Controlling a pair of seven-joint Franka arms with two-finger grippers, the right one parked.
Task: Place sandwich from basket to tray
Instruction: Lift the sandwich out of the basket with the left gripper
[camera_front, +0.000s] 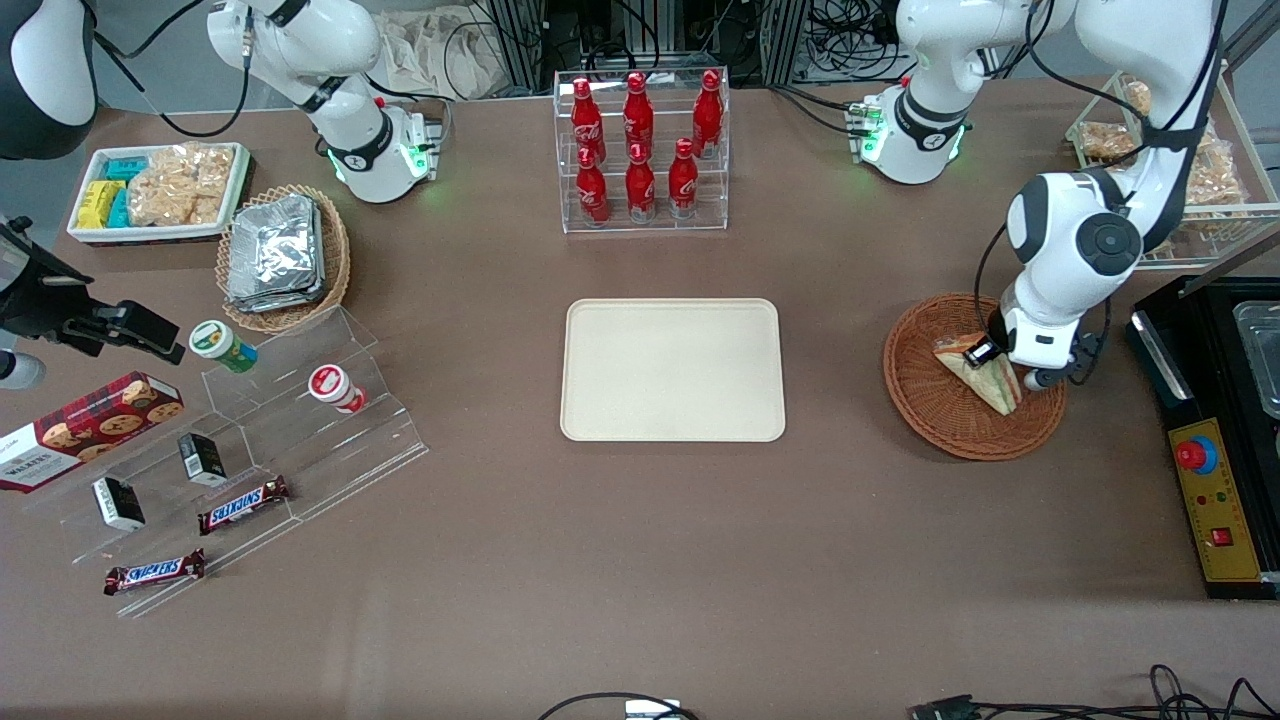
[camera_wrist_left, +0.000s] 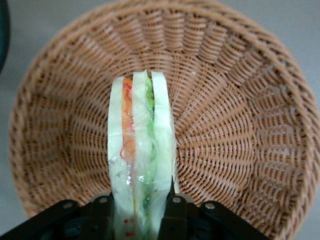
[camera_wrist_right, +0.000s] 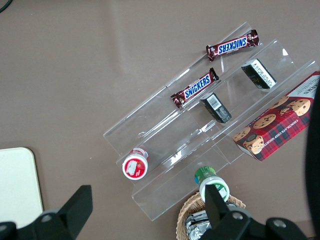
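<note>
Gripper | clamped on sandwich | over basket

Sandwich in basket, w/ gripper on it, toward working arm's end of table; tray at table's middle, apart from basket.

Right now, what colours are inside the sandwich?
Orange, red and green between pale bread, clearest in the left wrist view, where the gripper holds the sandwich.
</note>
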